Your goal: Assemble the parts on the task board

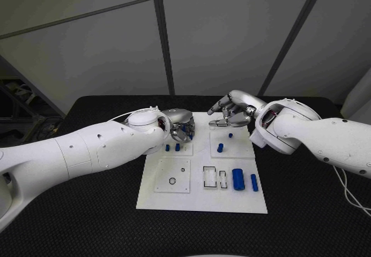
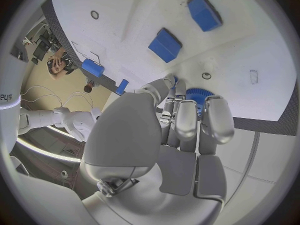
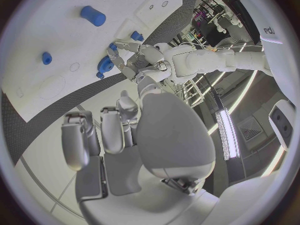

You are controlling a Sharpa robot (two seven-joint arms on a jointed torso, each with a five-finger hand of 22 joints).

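**Both hands at the far end of the board, left one on a gear**

From my seat, nearest on the task board (image 1: pixel 202 202) I see a blue cylinder (image 1: pixel 238 179) lying beside a thinner blue bar (image 1: pixel 254 182), with a dark-outlined rectangular slot (image 1: pixel 209 177) just to their left. Further left sits a square white inset plate (image 1: pixel 173 175) with small holes.

Past that, on the right-hand inset, a blue peg (image 1: pixel 220 148) stands on its own, and another small blue piece (image 1: pixel 229 135) lies a little beyond it. On the left-hand inset two short blue pegs (image 1: pixel 172 147) stand side by side, directly below my left hand (image 1: pixel 180 127).

In the left wrist view the left hand (image 2: pixel 181 130) has its fingers (image 2: pixel 215 117) curled down over a blue toothed gear (image 2: pixel 199 96); the right wrist view shows the same gear (image 3: pixel 105 65) pinched at its fingertips, so I read it as holding the gear over the board's far left corner.

My right hand (image 1: pixel 232 111) hovers over the far edge of the board, fingers bent downward. In its own wrist view the right hand (image 3: pixel 125 135) has its fingers (image 3: pixel 75 142) apart and loosely bent with nothing in them.
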